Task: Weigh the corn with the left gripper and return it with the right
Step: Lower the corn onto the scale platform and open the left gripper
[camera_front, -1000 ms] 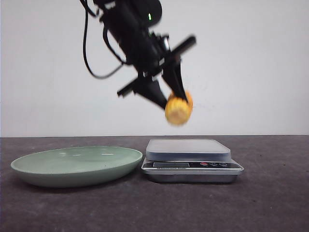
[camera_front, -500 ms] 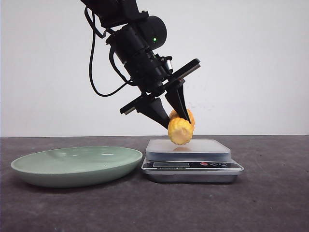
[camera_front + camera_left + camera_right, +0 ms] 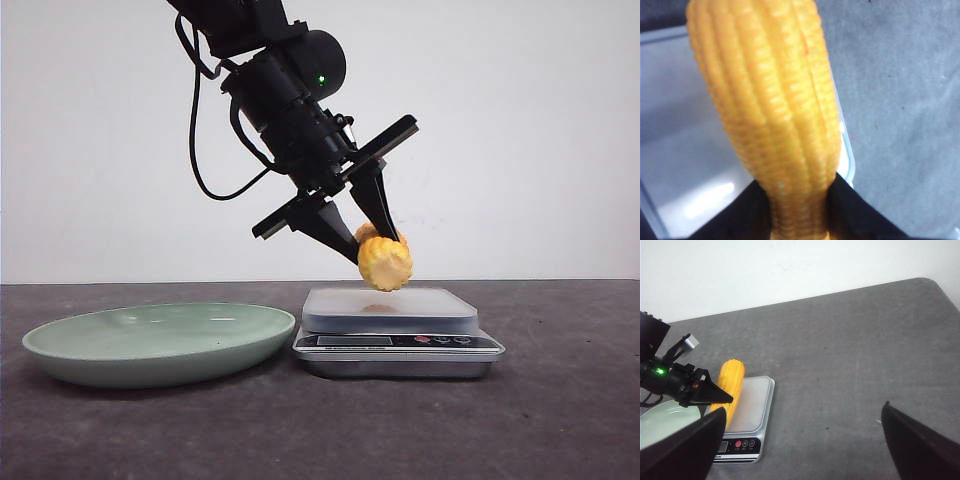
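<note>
In the front view my left gripper (image 3: 376, 250) is shut on the yellow-orange corn (image 3: 385, 263), holding it tilted just over the top plate of the silver kitchen scale (image 3: 390, 311). Whether the corn touches the plate, I cannot tell. In the left wrist view the corn (image 3: 770, 100) fills the picture, pinched between the black fingers of the left gripper (image 3: 800, 202), with the scale's plate (image 3: 685, 165) under it. In the right wrist view the right gripper (image 3: 800, 440) hangs open and empty above bare table, to the right of the scale (image 3: 747, 405) and the corn (image 3: 730, 385).
A shallow pale green plate (image 3: 150, 345) lies on the dark grey table just left of the scale; part of it shows in the right wrist view (image 3: 657, 422). A white wall stands behind the table. The table's far right corner is rounded (image 3: 935, 285).
The left gripper came down with the corn from well above the scale to plate level, then shifted slightly right and up in the last half second.
</note>
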Controlling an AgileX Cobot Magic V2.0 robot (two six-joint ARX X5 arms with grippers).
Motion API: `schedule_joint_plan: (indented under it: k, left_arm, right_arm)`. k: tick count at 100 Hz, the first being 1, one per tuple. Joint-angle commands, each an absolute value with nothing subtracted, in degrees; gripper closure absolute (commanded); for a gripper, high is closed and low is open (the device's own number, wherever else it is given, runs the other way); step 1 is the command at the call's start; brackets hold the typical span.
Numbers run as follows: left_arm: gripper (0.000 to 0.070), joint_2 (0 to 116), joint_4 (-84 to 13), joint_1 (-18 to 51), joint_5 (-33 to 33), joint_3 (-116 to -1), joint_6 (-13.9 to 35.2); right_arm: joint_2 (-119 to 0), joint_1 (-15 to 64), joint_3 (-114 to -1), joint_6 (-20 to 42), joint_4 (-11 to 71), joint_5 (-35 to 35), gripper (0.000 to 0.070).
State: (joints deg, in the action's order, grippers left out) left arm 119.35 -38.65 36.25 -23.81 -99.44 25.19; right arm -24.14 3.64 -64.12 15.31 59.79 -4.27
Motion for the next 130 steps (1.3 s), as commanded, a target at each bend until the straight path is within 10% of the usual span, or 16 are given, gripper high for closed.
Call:
schedule_joint_plan:
  k: [1, 56, 80, 130]
  left_arm:
    - [0.0672, 120.8, -39.2, 36.8, -24.1, -100.9, 26.7]
    - [0.0664, 123.9, -41.2, 37.2, -24.1, -100.9, 28.0]
    - [0.025, 124.8, -41.1, 37.3, -24.1, -100.9, 27.9]
    - [0.022, 124.7, -43.0, 37.0, -24.1, -101.9, 27.8]
  right_arm:
    - [-24.6, 3.6, -64.9, 16.1, 59.5, -4.1, 0.0082]
    - [-24.6, 3.6, -64.9, 16.0, 58.8, -3.3, 0.0082]
    - [-24.6, 3.6, -64.9, 15.4, 60.8, -2.9, 0.0082]
    - [-24.6, 3.6, -64.9, 15.4, 63.9, -2.9, 0.0082]
